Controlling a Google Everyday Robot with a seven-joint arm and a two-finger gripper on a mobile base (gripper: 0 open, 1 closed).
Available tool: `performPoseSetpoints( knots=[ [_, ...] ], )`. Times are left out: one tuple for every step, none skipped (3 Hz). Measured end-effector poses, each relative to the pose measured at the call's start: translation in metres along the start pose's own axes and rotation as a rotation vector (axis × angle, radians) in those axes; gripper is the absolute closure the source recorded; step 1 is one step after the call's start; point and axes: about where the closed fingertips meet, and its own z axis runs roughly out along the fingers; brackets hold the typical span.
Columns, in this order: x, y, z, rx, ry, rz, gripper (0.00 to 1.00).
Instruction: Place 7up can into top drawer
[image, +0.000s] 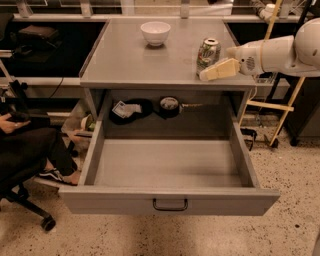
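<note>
At the left edge a seated person's dark-trousered leg (35, 145) and shoe (50, 175) show beside the wheeled base of an office chair (30, 210), well clear of the furniture. The grey table (125, 65) fills the middle. A white bowl (155, 33) stands upright near its back edge, roughly midway along. Below the table's front edge the top drawer (100, 200) is pulled fully out, its plain grey floor facing up and a small dark pull handle (170, 204) at the centre of its front panel. In the recess behind the drawer, under the tabletop, lie a dark bundle with a pale card on it (126, 109) and a round dark object (170, 104). The 7up can (208, 51) stands upright on the tabletop, close to the right edge and near the front edge, well apart from the bowl. The gripper (217, 64) reaches in over the table's right edge at the can's level; its cream fingers (222, 69) are spread, one lying along the can's near side, the other just at its far right, and they hold nothing. The white arm (280, 52) runs off the right side, in front of a wooden frame (287, 100).
</note>
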Motion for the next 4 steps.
performPoseSetpoints(
  knots=[
    [0.003,-0.005,0.007,0.006,-0.01,0.017,0.0],
    [0.006,-0.029,0.028,0.03,-0.063,0.079,0.0],
    [0.006,-0.058,0.043,0.067,-0.173,0.164,0.0],
    [0.006,-0.059,0.047,0.068,-0.178,0.168,0.0]
  ],
)
